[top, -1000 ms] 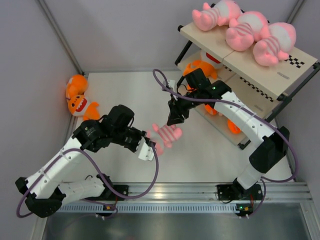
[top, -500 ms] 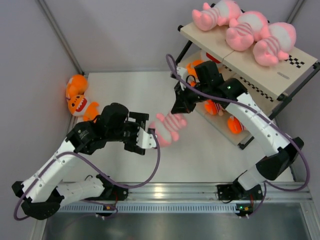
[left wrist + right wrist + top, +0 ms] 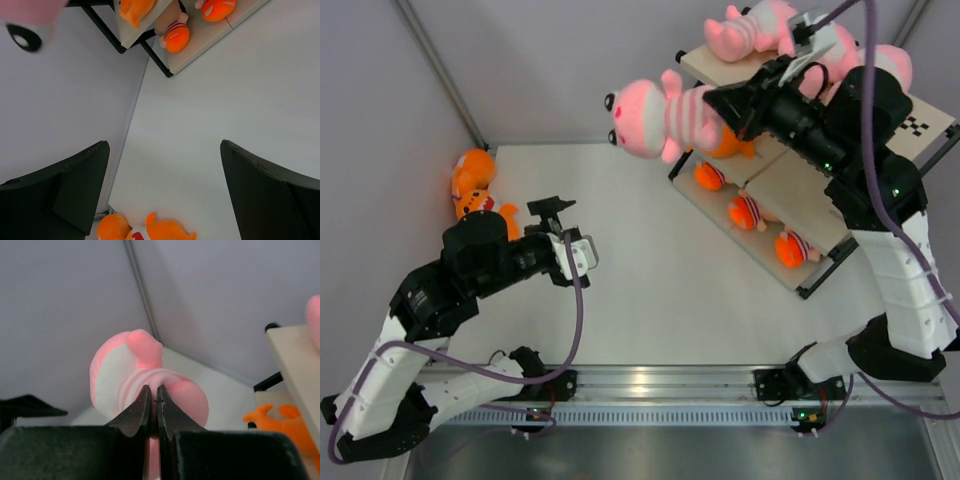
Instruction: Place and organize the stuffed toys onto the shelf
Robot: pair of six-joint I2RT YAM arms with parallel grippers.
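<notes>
My right gripper [image 3: 718, 108] is shut on a pink striped stuffed toy [image 3: 655, 112], pinching its plush body [image 3: 145, 382] between the closed jaws [image 3: 154, 401]. It holds the toy in the air just left of the shelf's top board [image 3: 720, 68]. Other pink toys [image 3: 752, 24] lie on that top board, partly hidden by the arm. Orange toys [image 3: 744, 211] sit on the shelf's lower boards. Two more orange toys [image 3: 473, 186] lie at the table's far left. My left gripper [image 3: 570, 228] hangs open and empty beside them, and one orange toy [image 3: 152, 231] shows below its fingers [image 3: 270, 192].
The shelf [image 3: 825, 165] stands slanted at the back right on a black frame [image 3: 820, 285]. Grey walls enclose the white table [image 3: 650, 290], with a pole [image 3: 445, 75] in the back left corner. The shelf's near corner [image 3: 160, 62] appears in the left wrist view.
The left gripper opened, let go of the pink toy and drew back to the left. The right gripper closed on the toy and lifted it up toward the shelf's top left end.
</notes>
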